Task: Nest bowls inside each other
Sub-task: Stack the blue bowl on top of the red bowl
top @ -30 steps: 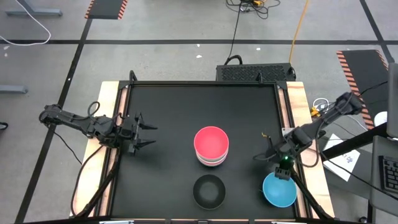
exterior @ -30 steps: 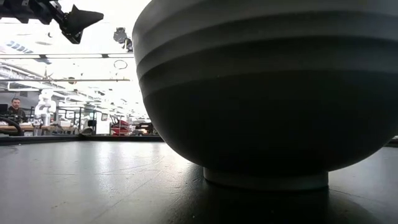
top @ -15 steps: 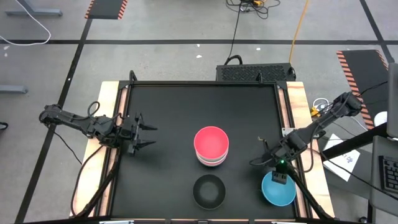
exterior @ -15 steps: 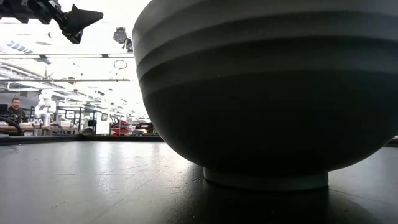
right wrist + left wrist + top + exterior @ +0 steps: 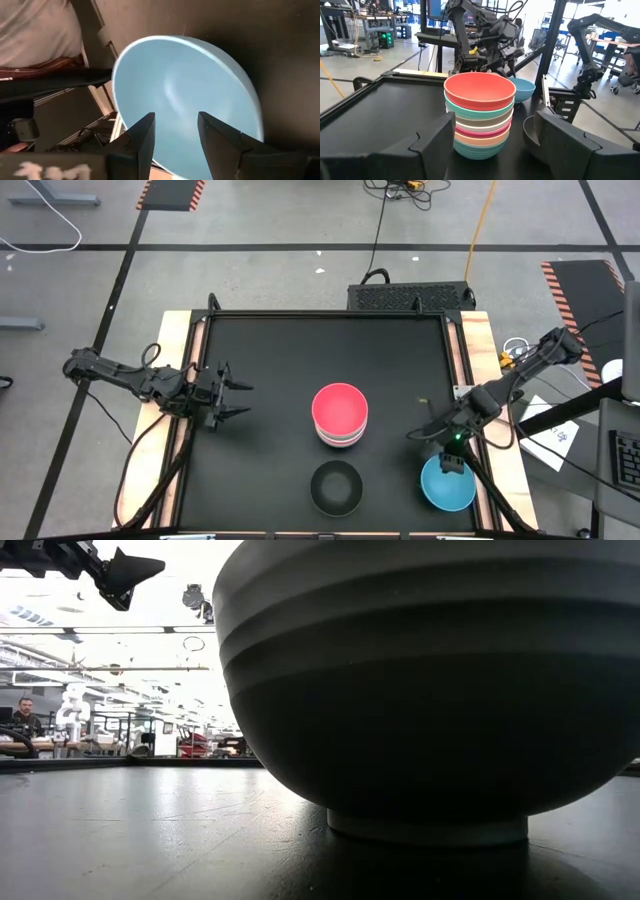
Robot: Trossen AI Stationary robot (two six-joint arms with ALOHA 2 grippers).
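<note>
A stack of several nested bowls (image 5: 340, 416) with a pink-red one on top stands mid-table, also seen in the left wrist view (image 5: 479, 114). A black bowl (image 5: 336, 486) sits alone near the near edge and fills the low view (image 5: 420, 690). A blue bowl (image 5: 448, 486) rests at the near right corner. My right gripper (image 5: 450, 464) is open above the blue bowl's far rim (image 5: 165, 42). My left gripper (image 5: 236, 395) waits open near the table's left edge, raised, pointing at the stack. My right gripper (image 5: 175, 137) comes slanting down from the far side with its open fingers (image 5: 142, 135) over the blue bowl's inside (image 5: 175, 90). The fingers hide the rim below them, so I cannot tell whether they touch it. The bowl stays on the table.
The table's right rail and wooden edge (image 5: 478, 430) run just beside the blue bowl. A black box (image 5: 410, 297) stands behind the far edge. Bare black table top (image 5: 270, 350) lies left of and beyond the stack.
My right gripper has moved a little toward the table's near edge, closing in over the blue bowl. The blue bowl has shifted slightly to the left; the other bowls and my left arm have kept still.
</note>
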